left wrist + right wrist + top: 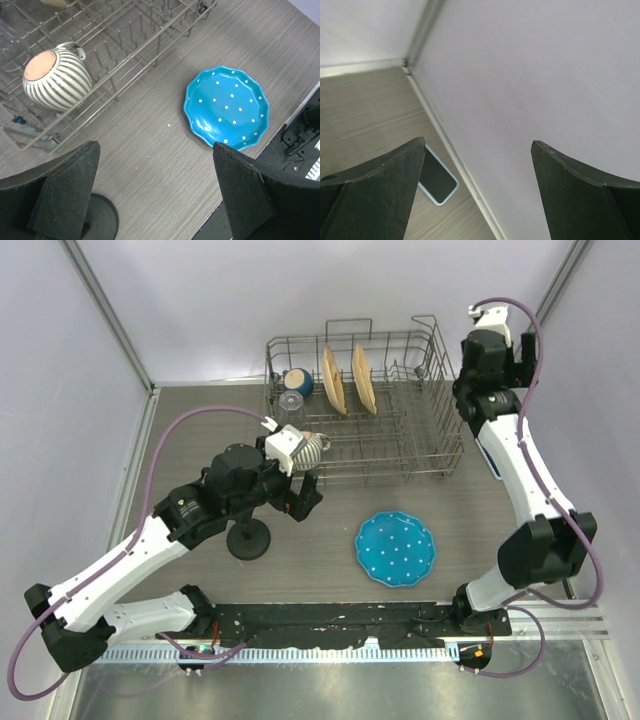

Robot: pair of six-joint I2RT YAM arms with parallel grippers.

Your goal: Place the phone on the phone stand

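Note:
The phone (437, 177), dark-faced with a light blue rim, lies flat on the table close to the right wall; a sliver of it shows in the top external view, and more in the right wrist view, partly behind my left-hand finger (380, 190). My right gripper (479, 142) is open and empty, raised above the phone at the back right (472, 390). The phone stand (248, 538) is black with a round disc base and stands left of centre; its base shows in the left wrist view (97, 215). My left gripper (300, 495) is open and empty (155, 146), above and just right of the stand.
A wire dish rack (440, 455) at the back holds a striped mug (57, 80), a blue cup (297, 381), a glass and two wooden plates (348, 380). A blue dotted plate (396, 548) lies right of the stand, also in the left wrist view (227, 107). White walls enclose the table.

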